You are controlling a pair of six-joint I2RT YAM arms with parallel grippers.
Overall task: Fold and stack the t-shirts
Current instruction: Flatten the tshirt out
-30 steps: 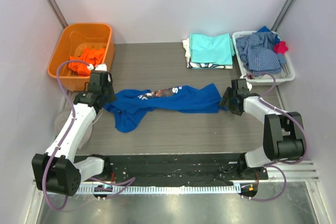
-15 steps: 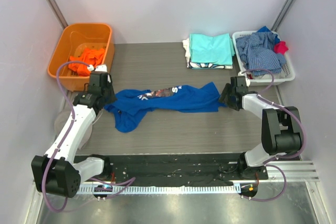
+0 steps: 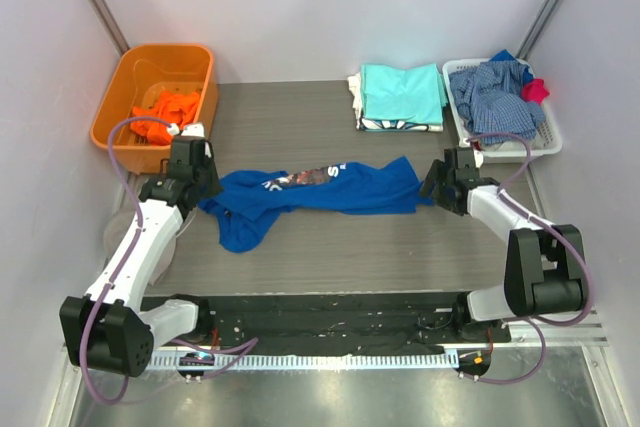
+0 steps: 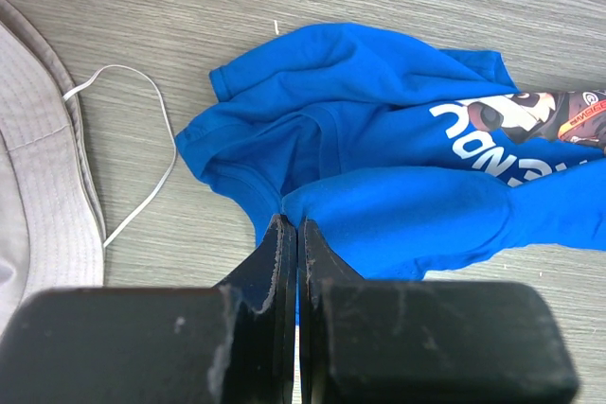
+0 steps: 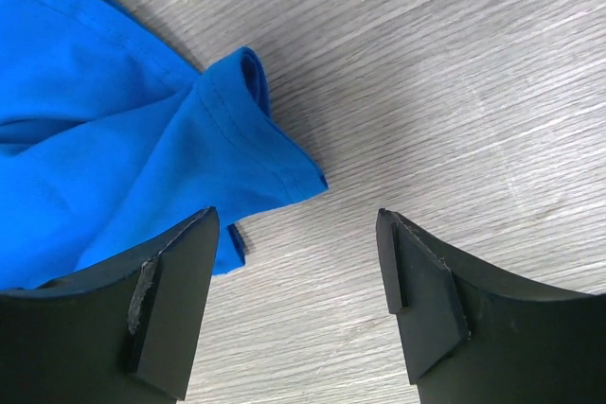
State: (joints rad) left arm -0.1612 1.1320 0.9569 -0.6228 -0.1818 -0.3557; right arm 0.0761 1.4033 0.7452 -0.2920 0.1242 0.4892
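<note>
Step in hand looks like spreading: blue shirt (image 3: 310,192) lies bunched in a left-right strip mid-table, print showing. Left gripper (image 4: 289,229) is pinched closed on the hem at the shirt's left end. Right gripper (image 5: 294,224) is spread wide and holds nothing, with the sleeve end lying near its jaws, so next it likely has to drop and close on that sleeve, then both pull apart to flatten. Farther back, folded stack (image 3: 402,95) with aqua on top sits a little right of centre, and orange shirt (image 3: 160,112) waits in the orange bin (image 3: 168,49) far left.
</note>
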